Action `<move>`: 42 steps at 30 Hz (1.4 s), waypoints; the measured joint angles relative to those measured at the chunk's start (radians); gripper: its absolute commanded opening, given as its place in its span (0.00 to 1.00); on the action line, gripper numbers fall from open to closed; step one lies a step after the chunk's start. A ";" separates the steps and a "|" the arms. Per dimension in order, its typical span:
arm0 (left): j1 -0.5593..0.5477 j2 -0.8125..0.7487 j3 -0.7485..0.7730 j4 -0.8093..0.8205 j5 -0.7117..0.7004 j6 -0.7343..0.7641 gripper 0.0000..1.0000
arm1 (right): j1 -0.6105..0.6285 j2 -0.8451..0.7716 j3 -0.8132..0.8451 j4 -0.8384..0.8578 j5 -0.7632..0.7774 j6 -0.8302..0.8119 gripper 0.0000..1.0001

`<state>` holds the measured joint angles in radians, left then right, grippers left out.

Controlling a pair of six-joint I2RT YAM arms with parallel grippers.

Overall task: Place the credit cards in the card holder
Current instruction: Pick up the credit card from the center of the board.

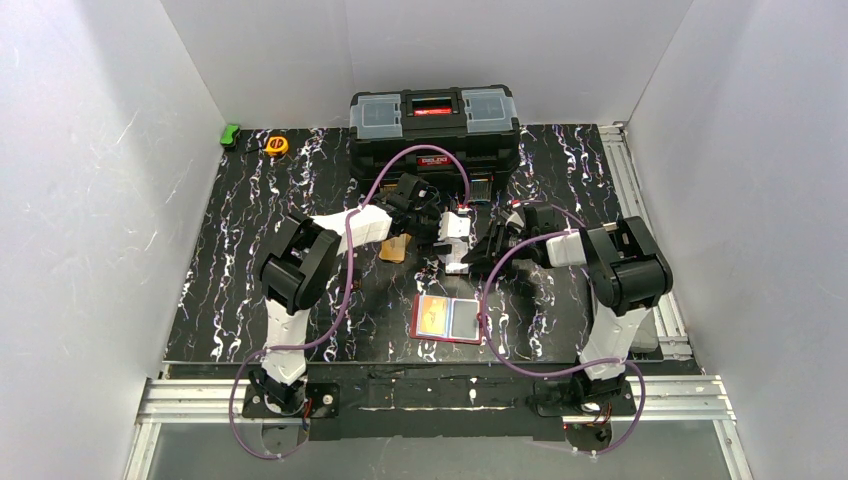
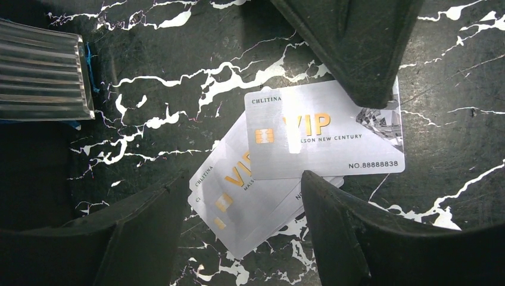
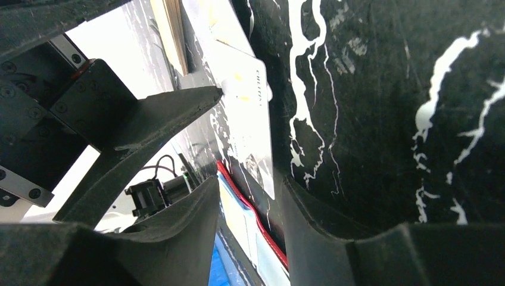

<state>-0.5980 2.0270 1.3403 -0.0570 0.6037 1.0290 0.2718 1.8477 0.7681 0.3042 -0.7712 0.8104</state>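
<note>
I'm hovering the left gripper (image 2: 244, 179), fingers spread, over the fanned silver VIP credit cards (image 2: 238, 196) on the mat (image 2: 149, 71), probably to single one out. Right gripper (image 3: 250, 182) is standing open too, a finger at the top card (image 2: 324, 140)'s corner. The red card holder (image 1: 447, 320) is lying open well apart, toward the mat's near edge.

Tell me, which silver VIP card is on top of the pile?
The level card, with its VIP lettering and number fully readable. The tilted cards lie beneath it, poking out at lower left and partly covered.
</note>
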 measured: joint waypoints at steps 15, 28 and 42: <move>0.000 0.000 0.000 -0.012 0.002 0.004 0.64 | 0.033 0.100 0.000 0.203 -0.059 0.122 0.38; 0.000 0.000 0.000 -0.019 0.008 0.004 0.63 | 0.038 0.124 0.000 0.275 -0.042 0.189 0.20; 0.000 -0.011 0.001 -0.050 -0.014 -0.004 0.66 | 0.038 0.029 -0.046 0.218 -0.024 0.159 0.01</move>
<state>-0.5976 2.0159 1.3411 -0.1070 0.5896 1.0248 0.3099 1.8763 0.7219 0.5224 -0.7956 0.9695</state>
